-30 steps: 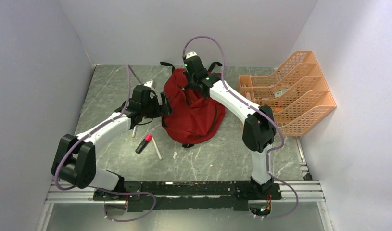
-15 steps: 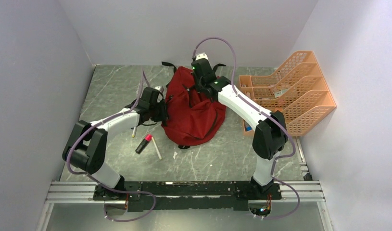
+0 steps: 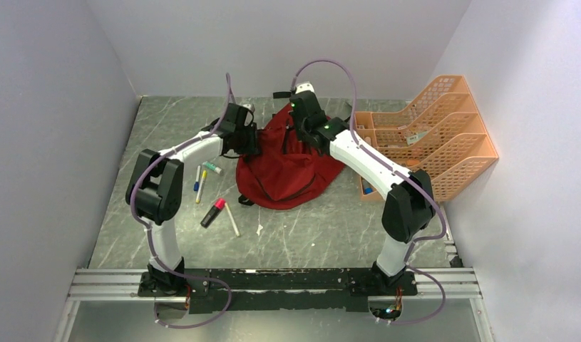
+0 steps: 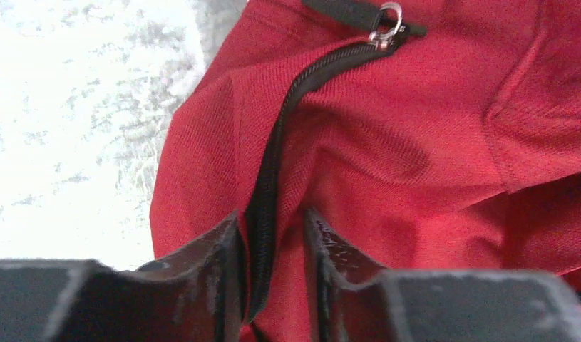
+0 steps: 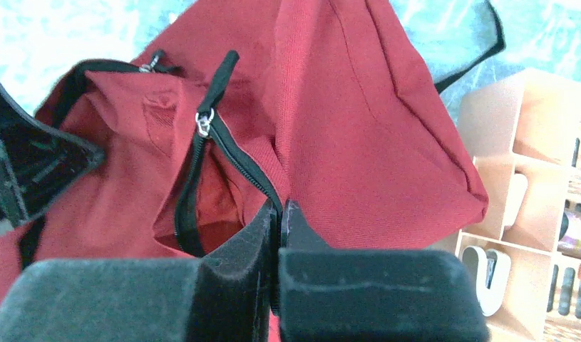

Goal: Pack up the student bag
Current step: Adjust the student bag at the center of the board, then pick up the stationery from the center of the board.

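Right gripper holds a red bag at its zip, the left is open around the cloth

Both arms reach to the far middle of the table [image 3: 330, 228], where the dark red bag [image 3: 287, 174] lies slumped, with an orange file rack [image 3: 458, 153] just to its right and a red marker [image 3: 214, 212] among loose pens well off to its near left.

Seen from its wrist camera, the left gripper [image 4: 271, 263] is open around a fold of red cloth, the black zip [image 4: 269, 171] running between its fingers. The right gripper [image 5: 280, 214] has its fingers pressed tight together on the cloth edge where another black zip line ends. Between the two grippers a slit gapes, with shadowed red inside.

The step appears to be spreading the mouth of the bag so things can go in. To do it well, the arms should draw apart gently and evenly, gripping seam and cloth rather than the small metal pull, and lift only enough to make the opening face upward. Too hard a tug would likely slide the soft cloth out of the fingers or drag the whole bag.

From above, the bag's long axis seems to run from near left to far right. Its rounded end points toward the arms' bases; its strapped, zipped end points toward the far wall
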`<state>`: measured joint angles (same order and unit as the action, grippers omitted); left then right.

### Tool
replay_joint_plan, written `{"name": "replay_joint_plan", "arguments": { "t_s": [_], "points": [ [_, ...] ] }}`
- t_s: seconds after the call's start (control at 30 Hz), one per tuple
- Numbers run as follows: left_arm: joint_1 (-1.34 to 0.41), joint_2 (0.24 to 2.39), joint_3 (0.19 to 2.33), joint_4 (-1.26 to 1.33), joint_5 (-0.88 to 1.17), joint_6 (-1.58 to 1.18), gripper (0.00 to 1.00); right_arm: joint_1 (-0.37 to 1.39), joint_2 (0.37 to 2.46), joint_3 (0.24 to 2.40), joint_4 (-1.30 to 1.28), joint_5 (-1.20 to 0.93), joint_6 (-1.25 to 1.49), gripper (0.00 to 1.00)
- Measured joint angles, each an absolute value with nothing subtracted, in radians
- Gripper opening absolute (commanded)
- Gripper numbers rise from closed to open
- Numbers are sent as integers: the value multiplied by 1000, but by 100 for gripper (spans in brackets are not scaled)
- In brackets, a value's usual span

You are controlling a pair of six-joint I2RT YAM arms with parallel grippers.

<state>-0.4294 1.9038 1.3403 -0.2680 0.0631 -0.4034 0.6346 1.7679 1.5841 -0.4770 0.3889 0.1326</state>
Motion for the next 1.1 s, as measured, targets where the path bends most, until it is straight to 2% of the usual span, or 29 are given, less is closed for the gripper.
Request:
{"name": "replay_joint_plan", "arguments": {
  "t_s": [0.07,0.23,0.3,0.4,0.47,0.67,0.97,1.1],
  "points": [
    [-417,1907,1359,-275,63,-395,59,635,1768,1565,-476,396,122,0],
    [-394,1843,1351,-284,41,-380,64,635,1777,1557,-461,412,101,0],
    [-389,1760,1309,-289,22,-377,68,636,1787,1556,-450,412,100,0],
    [-382,1601,1220,-308,-34,-377,81,636,1799,1549,-437,413,100,0],
    [-377,1504,1161,-321,-77,-385,85,636,1808,1545,-430,413,100,0],
    [-300,1354,1026,-385,-206,-450,82,636,1814,1522,-405,411,107,0],
    [-268,1526,1053,-435,-222,-617,68,636,1813,1465,-369,402,131,0],
    [-268,1583,1091,-448,-238,-724,67,636,1813,1450,-354,400,136,0]
  ]
}}
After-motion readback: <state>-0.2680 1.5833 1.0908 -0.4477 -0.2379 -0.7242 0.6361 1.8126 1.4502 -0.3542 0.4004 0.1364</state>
